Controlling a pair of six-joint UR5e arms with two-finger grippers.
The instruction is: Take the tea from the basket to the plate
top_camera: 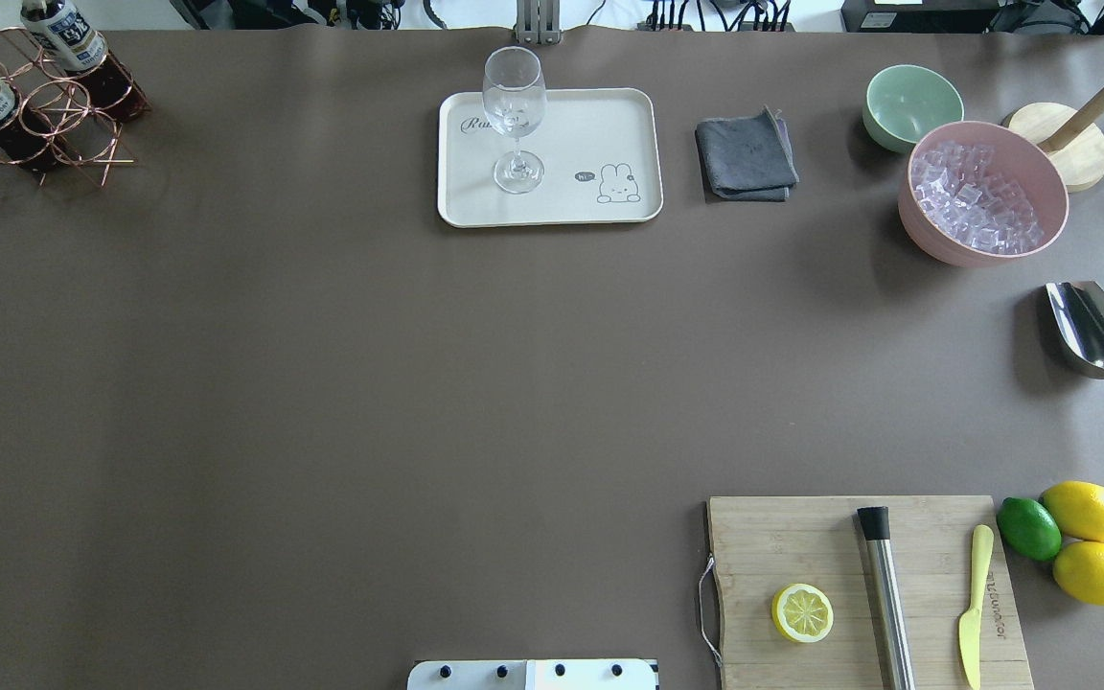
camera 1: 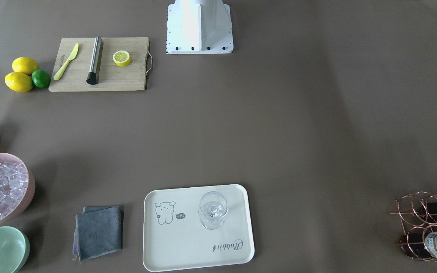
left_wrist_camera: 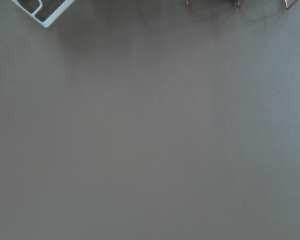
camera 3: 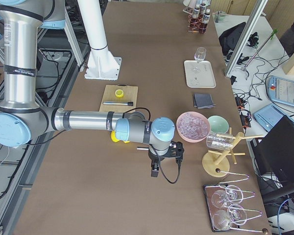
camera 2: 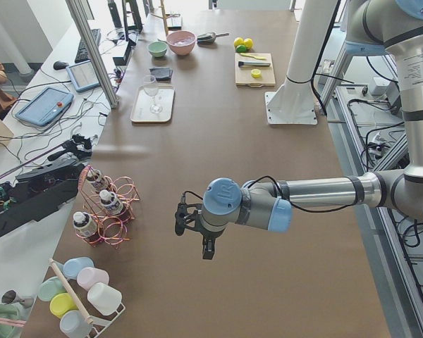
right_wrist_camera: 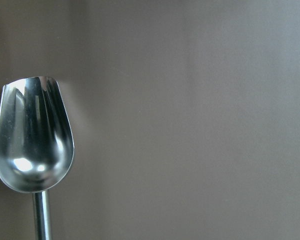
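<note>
None of the task is done yet, by my reading. Three bottles stand in the rings of the basket at the table's far corner on the robot's left. Two carry dark blue-and-white labels. The third, nearest the left side camera, I take to be the tea, though it is too small there for its label to be certain. The plate lies well apart from the basket along the same far edge and holds only a wine glass, with bare tray beside it for a bottle. The left gripper hangs over bare table near the basket but touches nothing; its wrist camera catches only the wire feet and a white rack's corner at the top of its view. The right gripper hangs at the opposite end, above a metal scoop. Both claws show only in the side views, but both are spread wide open, and neither carries anything that I can see. Everything is left to do: reaching the tea, gripping it, lifting it clear of its ring, carrying it over and setting it down beside the glass.
</note>
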